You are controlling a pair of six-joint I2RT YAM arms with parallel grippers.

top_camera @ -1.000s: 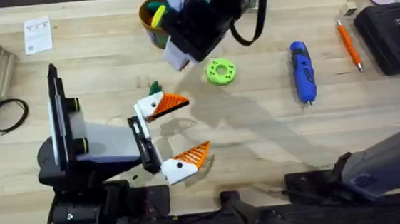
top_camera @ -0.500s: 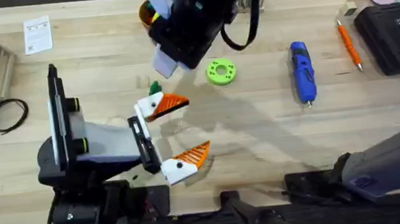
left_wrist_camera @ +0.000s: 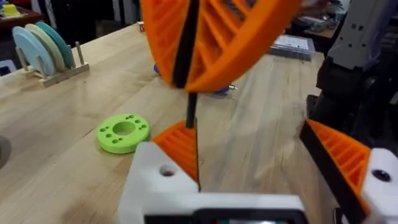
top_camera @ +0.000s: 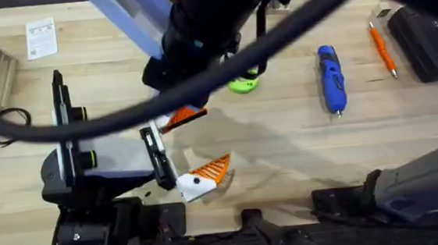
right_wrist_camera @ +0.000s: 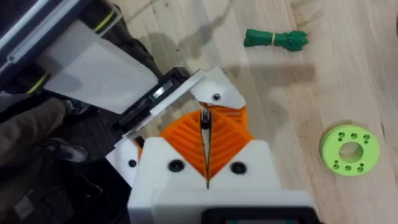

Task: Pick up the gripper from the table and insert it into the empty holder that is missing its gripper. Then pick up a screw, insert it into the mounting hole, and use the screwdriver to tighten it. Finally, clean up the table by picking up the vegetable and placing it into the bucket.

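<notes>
My left gripper (top_camera: 214, 138) is held open above the table (top_camera: 299, 140), and both of its white blocks carry orange ribbed tips. The far block is the holder (right_wrist_camera: 215, 94), with a mounting hole on top and the orange gripper tip (top_camera: 181, 118) seated in it. My right gripper (right_wrist_camera: 205, 146) hangs directly over that block, shut on a thin dark screw (left_wrist_camera: 191, 112) that points down at it. In the right wrist view the dark-green vegetable (right_wrist_camera: 277, 39) lies on the wood. The blue screwdriver (top_camera: 331, 78) lies to the right. In the overhead view the right arm hides the bucket.
A bright green disc with holes (right_wrist_camera: 349, 150) lies beside the left gripper's far finger. An orange pen-like tool (top_camera: 382, 48) and a black case (top_camera: 430, 39) sit at the far right. At the left are a paper card (top_camera: 41, 37) and a cable coil (top_camera: 0, 124).
The right arm has swung left and risen closer under the overhead camera, now covering the bucket, the vegetable and part of the green disc. The left arm has stayed still.
</notes>
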